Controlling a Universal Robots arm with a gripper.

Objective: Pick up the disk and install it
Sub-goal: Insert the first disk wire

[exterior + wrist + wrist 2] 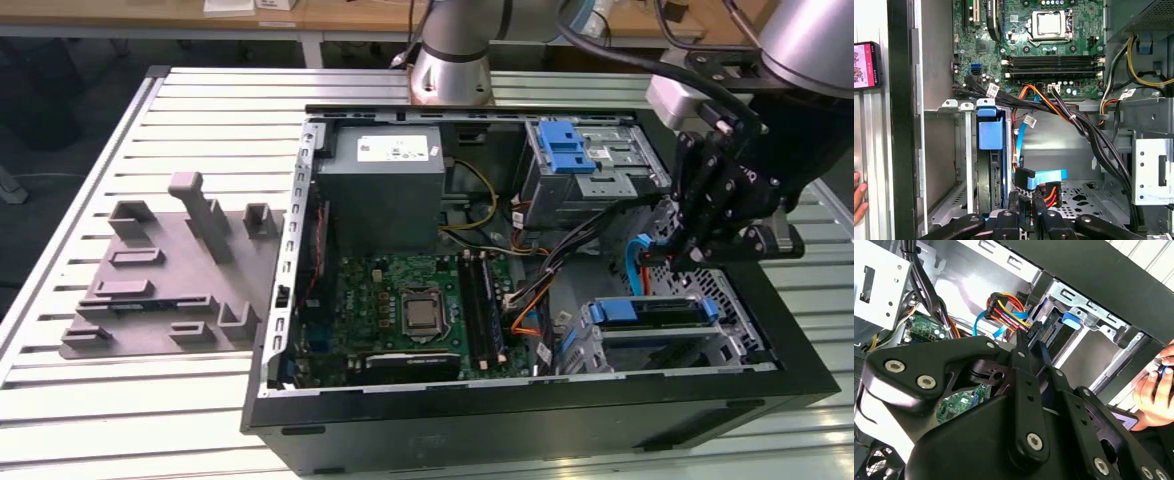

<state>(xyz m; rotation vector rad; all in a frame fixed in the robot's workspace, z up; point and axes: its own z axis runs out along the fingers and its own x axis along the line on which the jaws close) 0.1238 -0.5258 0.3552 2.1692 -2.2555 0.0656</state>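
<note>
The disk (647, 312) sits in the drive cage at the open computer case's corner, on the exterior view's right, its blue frame facing up. In the first wrist view the disk (989, 172) stands edge-on in the cage under its blue tab (990, 134). My gripper (671, 258) hangs just beside that cage, over the cable bundle. In both wrist views its fingers (1040, 206) are drawn close together on a black cable connector (1024, 202) with red, yellow and orange wires (1006, 307). A blue flat data cable (1049, 176) ends next to it.
The motherboard (414, 305) covers part of the case floor, with the grey power supply box (387, 180) and a second drive cage (587, 160) behind it. A grey fixture block (160, 270) lies on the slatted table. A person's hand (1154, 395) and a phone (866, 65) are just outside the case wall.
</note>
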